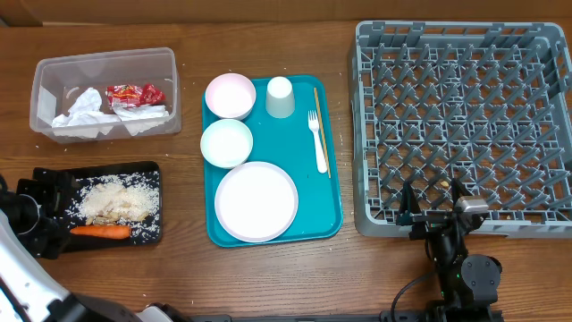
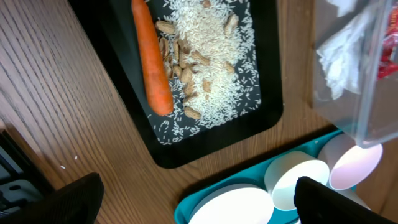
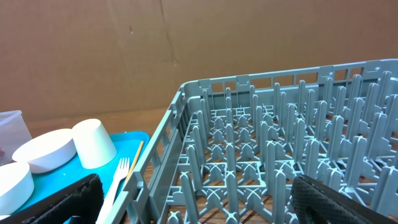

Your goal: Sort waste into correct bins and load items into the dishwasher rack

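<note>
The clear tub (image 1: 170, 85) at back left holds crumpled napkins (image 1: 85, 112) and a red wrapper (image 1: 134, 92). The black tray (image 1: 152, 179) holds pale grainy scraps (image 1: 114, 201) and a carrot (image 1: 100, 232); the left wrist view shows the carrot (image 2: 152, 56) too. On the teal tray (image 1: 332, 192) lie a plate (image 1: 256, 201), two bowls (image 1: 230, 95) (image 1: 226, 142), a cup (image 1: 280, 97) and a wooden stick (image 1: 322, 130). The grey rack (image 1: 460, 125) is empty. My left gripper (image 1: 37, 213) (image 2: 199, 205) is open and empty beside the black tray. My right gripper (image 1: 435, 204) (image 3: 199, 205) is open and empty at the rack's front edge.
A white plastic fork (image 1: 317, 141) lies next to the wooden stick on the teal tray. A brown cardboard wall (image 3: 186, 43) stands behind the table. Loose grains are scattered on the wood around the black tray.
</note>
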{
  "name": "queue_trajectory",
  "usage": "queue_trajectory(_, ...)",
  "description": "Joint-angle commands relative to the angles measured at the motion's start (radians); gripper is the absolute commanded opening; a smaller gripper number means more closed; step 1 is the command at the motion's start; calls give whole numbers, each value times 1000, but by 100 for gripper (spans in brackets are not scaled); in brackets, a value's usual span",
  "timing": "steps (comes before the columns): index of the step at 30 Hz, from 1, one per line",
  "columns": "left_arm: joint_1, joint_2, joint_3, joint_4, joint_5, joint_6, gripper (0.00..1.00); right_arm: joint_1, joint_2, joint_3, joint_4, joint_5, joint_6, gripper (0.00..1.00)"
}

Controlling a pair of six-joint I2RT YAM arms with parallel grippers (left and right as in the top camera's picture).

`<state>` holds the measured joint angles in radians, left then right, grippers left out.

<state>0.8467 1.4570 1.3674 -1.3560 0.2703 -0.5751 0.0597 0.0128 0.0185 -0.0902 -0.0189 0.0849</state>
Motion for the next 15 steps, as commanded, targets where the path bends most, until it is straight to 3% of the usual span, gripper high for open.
queue_trajectory(1,4,49,-4,3,8,-16,100,3,-9,-10,6,3,-3,100)
queue_trajectory(4,4,75,-4,3,8,-16,100,3,-9,-10,40,-59,0,100)
queue_trajectory(6,4,87,-4,3,8,-16,100,3,-9,-10,126,-213,48,100)
queue_trajectory(12,4,93,-4,3,8,-15,100,3,-9,-10,426,-832,456,100)
queue_trajectory(15,4,93,-4,3,8,-16,100,3,-9,-10,442,-968,522,100)
